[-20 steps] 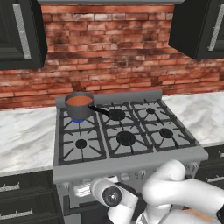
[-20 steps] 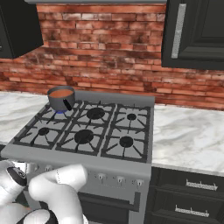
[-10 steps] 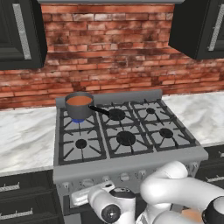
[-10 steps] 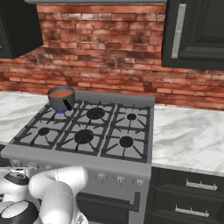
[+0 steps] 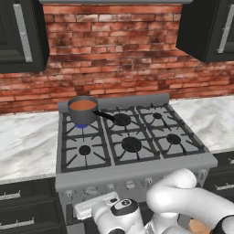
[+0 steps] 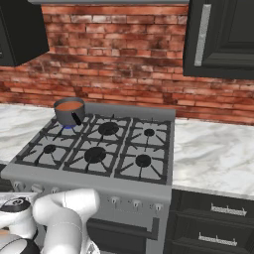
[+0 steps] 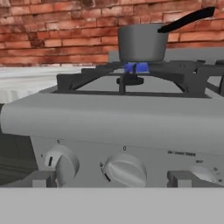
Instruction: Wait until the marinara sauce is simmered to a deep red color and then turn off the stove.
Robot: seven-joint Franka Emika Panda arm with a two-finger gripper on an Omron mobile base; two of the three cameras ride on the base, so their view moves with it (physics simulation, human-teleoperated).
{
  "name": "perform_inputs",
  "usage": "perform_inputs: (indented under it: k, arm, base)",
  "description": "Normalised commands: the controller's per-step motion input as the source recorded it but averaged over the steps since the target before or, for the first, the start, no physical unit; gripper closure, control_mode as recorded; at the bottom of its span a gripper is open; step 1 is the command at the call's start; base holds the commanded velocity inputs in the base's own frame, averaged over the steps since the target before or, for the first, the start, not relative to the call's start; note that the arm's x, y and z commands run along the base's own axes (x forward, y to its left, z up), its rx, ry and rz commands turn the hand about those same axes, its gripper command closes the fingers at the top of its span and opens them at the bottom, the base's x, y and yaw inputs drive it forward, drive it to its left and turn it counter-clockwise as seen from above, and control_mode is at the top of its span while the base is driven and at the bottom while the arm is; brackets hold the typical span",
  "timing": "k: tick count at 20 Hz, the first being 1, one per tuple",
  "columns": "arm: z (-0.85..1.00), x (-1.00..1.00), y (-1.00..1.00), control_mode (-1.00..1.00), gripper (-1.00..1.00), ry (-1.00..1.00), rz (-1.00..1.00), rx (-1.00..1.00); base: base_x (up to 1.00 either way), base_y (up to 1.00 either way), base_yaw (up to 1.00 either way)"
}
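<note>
Grey saucepan (image 7: 142, 42) over blue flame (image 7: 136, 67), knobs (image 7: 124, 170) near.

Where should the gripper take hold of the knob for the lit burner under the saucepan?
Likely the second knob from the left on the stove front, though which knob feeds that burner is unclear. Come straight in from the front and pinch its raised ridge across the sides, since it juts toward the hand.

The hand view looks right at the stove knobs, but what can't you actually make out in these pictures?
- Marinara sauce: in the hand view the saucepan wall hides it.
- Knob markings: too small to read.
</note>
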Motion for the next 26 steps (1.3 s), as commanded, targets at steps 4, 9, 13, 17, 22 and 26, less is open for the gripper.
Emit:
perform_inputs:
  k: [4, 9, 13, 17, 22, 26]
  arm:
    - [-0.07, 0.00, 0.01, -1.00, -1.00, -0.06, -0.09, 0.00]
    - [-0.09, 0.00, 0.00, -1.00, -1.00, -0.09, -0.05, 0.03]
    - [-0.23, 0.00, -0.04, -1.00, -1.00, -0.09, 0.00, 0.05]
    - [-0.04, 0.05, -0.01, -1.00, -1.00, -0.10, 0.00, 0.03]
    - [-0.02, 0.11, -0.07, -1.00, -1.00, -0.08, 0.00, 0.04]
    - [-0.04, 0.18, -0.03, -1.00, -1.00, -0.03, 0.00, 0.07]
  base:
    - [0.00, 0.00, 0.00]
    - [0.00, 0.00, 0.00]
    - [0.00, 0.00, 0.00]
    - [0.00, 0.00, 0.00]
    - [0.00, 0.00, 0.00]
    - [0.00, 0.00, 0.00]
